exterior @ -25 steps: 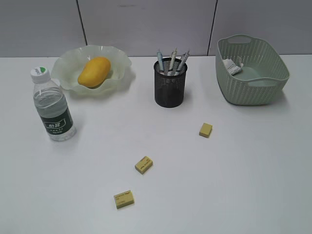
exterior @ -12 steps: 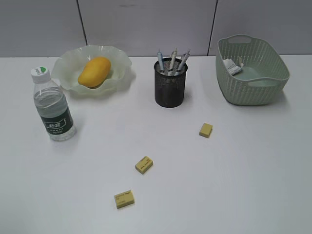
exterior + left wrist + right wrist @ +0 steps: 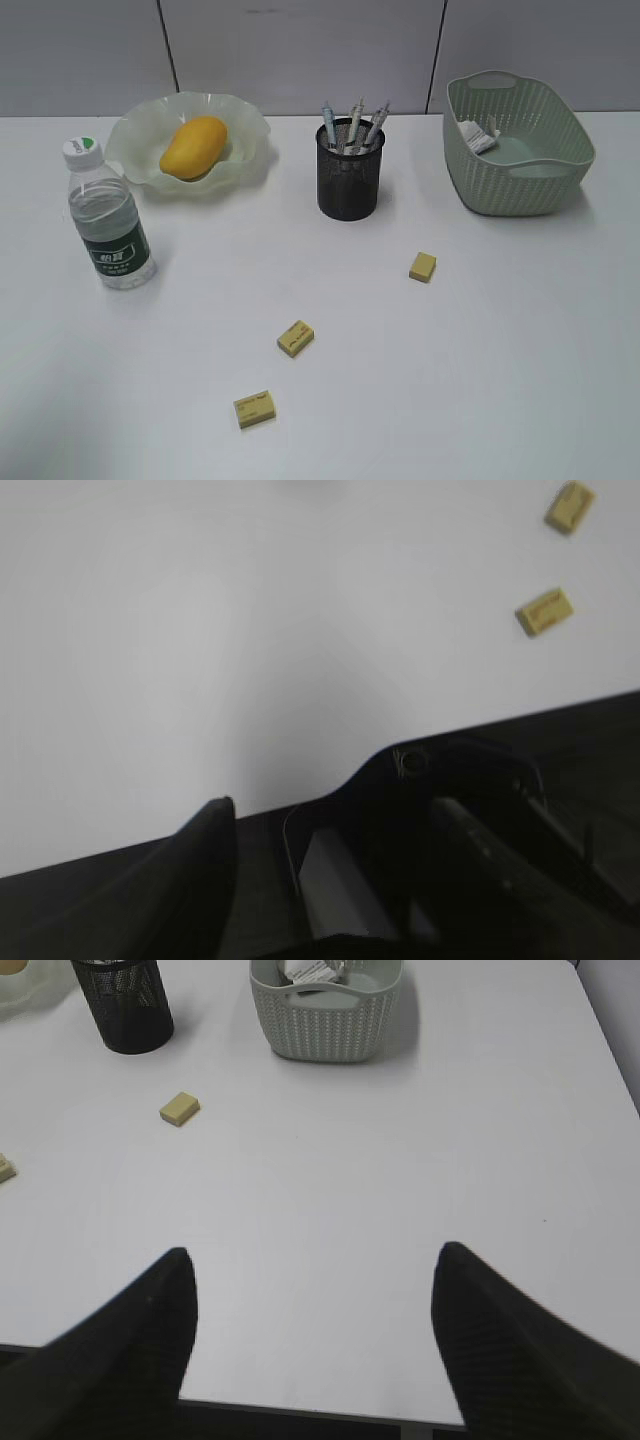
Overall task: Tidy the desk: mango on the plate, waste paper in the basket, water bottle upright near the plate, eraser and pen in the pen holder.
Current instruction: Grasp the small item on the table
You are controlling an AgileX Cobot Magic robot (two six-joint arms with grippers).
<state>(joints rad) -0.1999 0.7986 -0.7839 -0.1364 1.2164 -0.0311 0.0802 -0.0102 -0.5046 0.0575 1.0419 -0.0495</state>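
The mango (image 3: pixel 193 146) lies on the ruffled pale-green plate (image 3: pixel 140 125) at the back left. The water bottle (image 3: pixel 108 215) stands upright in front of the plate. The black mesh pen holder (image 3: pixel 349 180) holds three pens (image 3: pixel 354 125). The waste paper (image 3: pixel 478 136) lies inside the basket (image 3: pixel 520 150); the basket also shows in the right wrist view (image 3: pixel 325 1020). Three yellow erasers lie on the desk: one (image 3: pixel 422 266), one (image 3: pixel 295 338), one (image 3: pixel 254 408). My left gripper (image 3: pixel 335 825) is open and empty over the desk's near edge. My right gripper (image 3: pixel 310 1300) is open and empty above the desk.
The desk (image 3: pixel 520 350) ends at a grey panelled wall behind. The left wrist view shows two erasers (image 3: pixel 543 611) and dark robot parts below the desk edge. The right wrist view shows the pen holder (image 3: pixel 122 1005) and two erasers (image 3: pixel 179 1108).
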